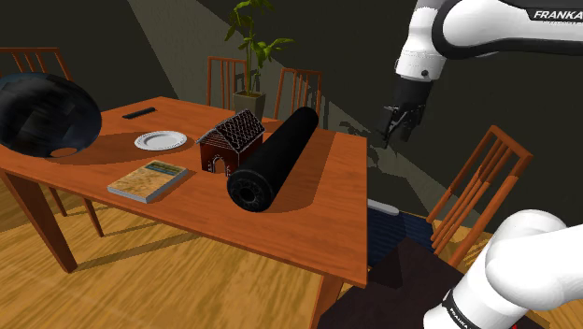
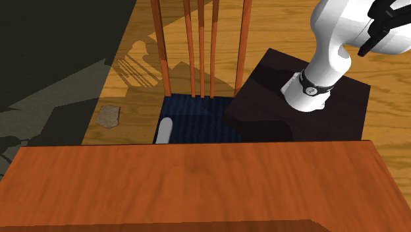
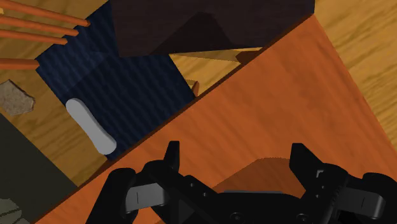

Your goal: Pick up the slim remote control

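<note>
1. The step in hand is the approach; the all-black two-finger gripper (image 3: 235,159) hangs above the reddish-brown wooden table (image 3: 305,95), over its end on the shoulder view's right; its fingers (image 3: 170,156) stand apart with nothing between them.
2. The slim pale grey remote control (image 3: 91,125) lies flat on the dark blue seat (image 3: 127,76) of a wooden chair, lower than the table top and just beyond the table's edge; it sits at the side of the seat away from the dark box stand (image 2: 276,72), well apart from the gripper.
3. The next move, as I judge it: carry the hand out past the table's edge; go down to the seat; turn the jaws across the remote's narrow width; then close.
4. Edges: the table's edge runs close by one end of the remote; the chair's orange-brown back spindles (image 2: 201,46) rise on the far side of the seat; the stand crowds the seat's other corner.
5. Open room: the seat around the remote is bare, so the way in is from above, through a slot between table edge and spindles; so low and flat a thing will likely need the fingertips almost on the seat.
</note>
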Robot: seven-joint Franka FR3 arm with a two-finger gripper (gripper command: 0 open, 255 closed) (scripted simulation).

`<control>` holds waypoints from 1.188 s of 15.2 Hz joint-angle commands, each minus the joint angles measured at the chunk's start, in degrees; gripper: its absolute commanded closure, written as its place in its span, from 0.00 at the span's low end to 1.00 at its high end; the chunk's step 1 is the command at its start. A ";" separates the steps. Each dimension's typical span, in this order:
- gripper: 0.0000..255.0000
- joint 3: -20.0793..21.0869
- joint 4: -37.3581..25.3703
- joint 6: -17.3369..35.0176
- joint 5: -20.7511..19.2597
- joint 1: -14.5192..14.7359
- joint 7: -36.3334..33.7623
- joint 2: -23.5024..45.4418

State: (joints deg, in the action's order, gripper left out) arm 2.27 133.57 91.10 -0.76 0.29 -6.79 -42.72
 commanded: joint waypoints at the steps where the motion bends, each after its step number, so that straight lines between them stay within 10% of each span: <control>1: 0.00 0.00 0.00 0.00 0.00 0.00 0.00 0.00; 18: 0.00 -18.84 15.24 26.62 -10.75 -4.63 23.51 10.19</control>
State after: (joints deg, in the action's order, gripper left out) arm -15.32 148.33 115.67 -10.94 -4.07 15.19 -33.90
